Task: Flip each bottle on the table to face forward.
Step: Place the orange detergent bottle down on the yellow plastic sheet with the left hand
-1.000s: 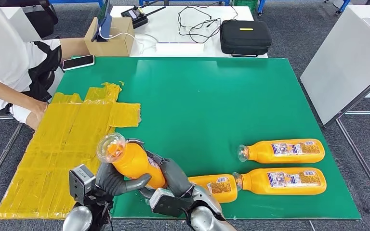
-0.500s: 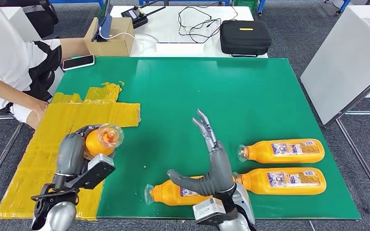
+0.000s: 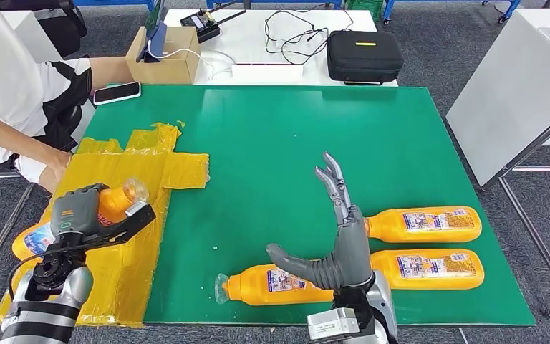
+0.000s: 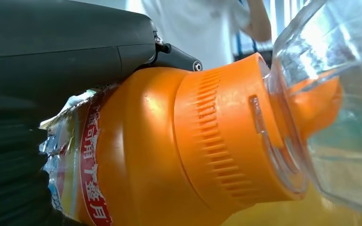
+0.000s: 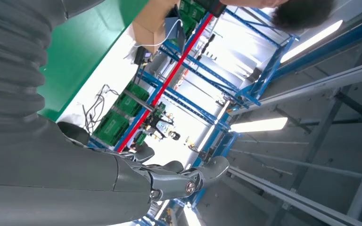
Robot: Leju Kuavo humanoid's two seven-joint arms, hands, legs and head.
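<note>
One bottle [image 3: 114, 204] in the left robot hand [image 3: 79, 211], over yellow tape [image 3: 125, 179].

The right hand [image 5: 122, 181] comes in as a big grey mass, ribbed cover [image 5: 9, 61] up close, with its fingers [image 5: 207, 168] stretched out and holding nothing. Past it there's a slice of the green table [image 5: 92, 42]. Beyond the table's far edge sits a white table with a black cable [image 5: 94, 106] looping on it, and a cardboard box [image 5: 156, 23] with a cord running to it. Further back are blue shelving racks [image 5: 202, 94] holding green crates [image 5: 111, 125], a red beam [image 5: 174, 70] cutting across, and long strip lights [image 5: 259, 125] on the ceiling. Someone's dark hair [image 5: 301, 12] shows at one edge.
</note>
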